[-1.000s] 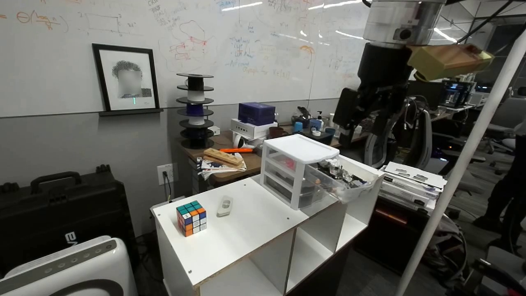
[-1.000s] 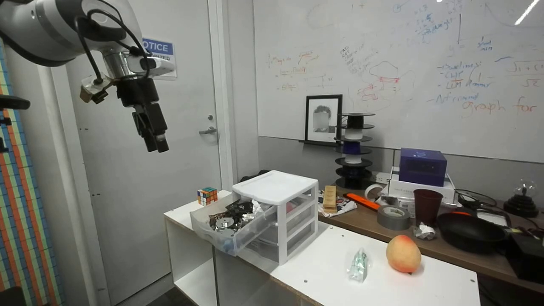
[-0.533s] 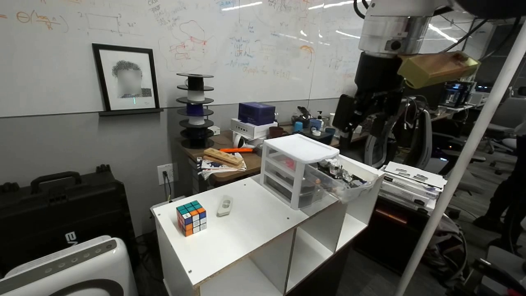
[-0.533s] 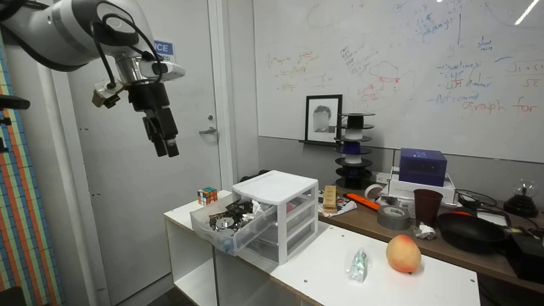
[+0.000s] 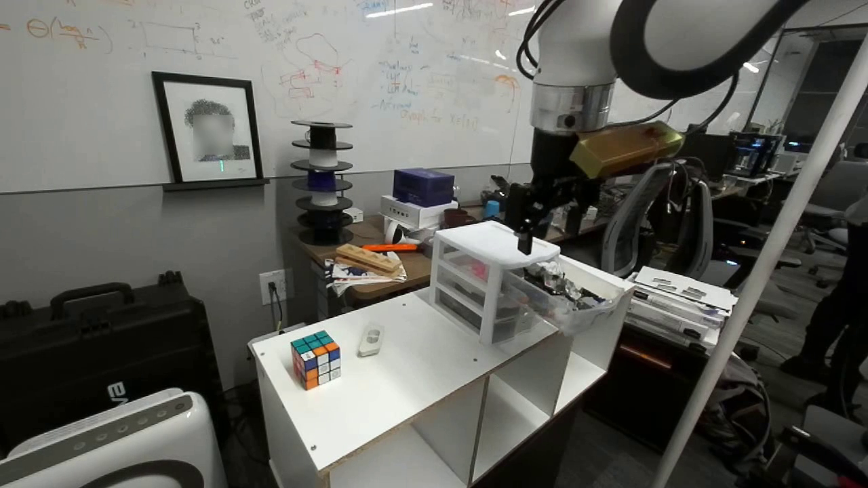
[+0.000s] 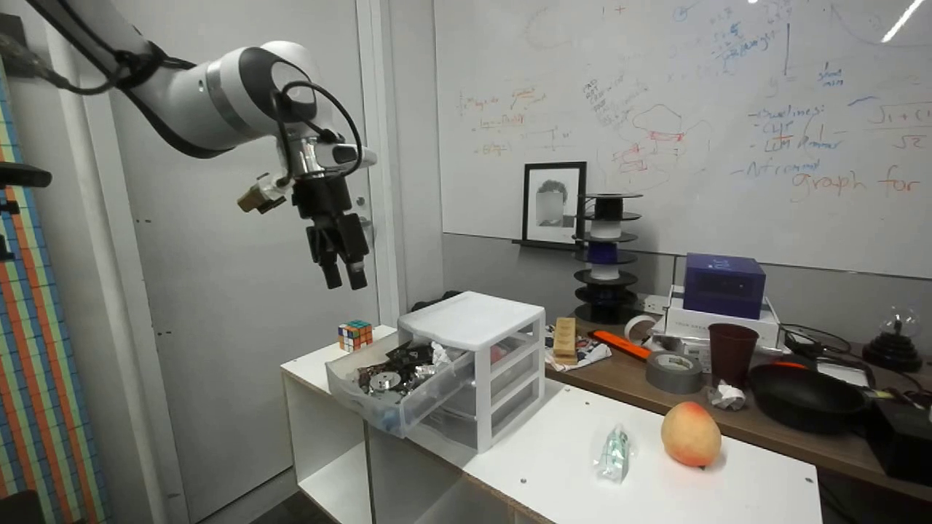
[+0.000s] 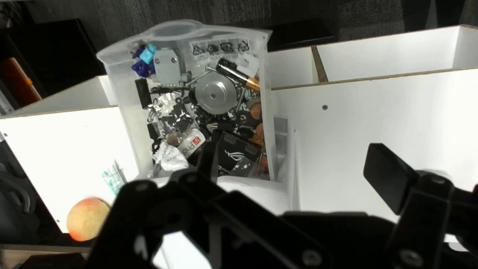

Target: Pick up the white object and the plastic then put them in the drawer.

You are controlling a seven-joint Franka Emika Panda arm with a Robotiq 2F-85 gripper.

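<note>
The white object (image 5: 371, 341) lies on the shelf top beside the puzzle cube in an exterior view. The plastic (image 6: 615, 455), a clear crinkled wrapper with green marks, lies on the shelf beyond the drawer unit; it also shows in the wrist view (image 7: 114, 177). The drawer (image 6: 440, 397) is pulled out over the shelf's front edge and holds many small parts; its rim shows in the wrist view (image 7: 183, 33). My gripper (image 7: 298, 168) is open and empty. It hangs above the shelf near the drawer unit in both exterior views (image 5: 549, 237) (image 6: 345, 280).
The white drawer unit (image 6: 473, 320) stands mid-shelf on the white shelf (image 5: 407, 379). The puzzle cube (image 5: 316, 359) is at one end. A peach-coloured fruit (image 6: 692, 434) sits beside the plastic. A cluttered desk (image 6: 633, 371) stands behind. A white pole (image 5: 759, 271) rises in front.
My gripper has come lower and closer to the drawer unit, moving left in one exterior view and right in the other. It stays open. The objects have not moved.
</note>
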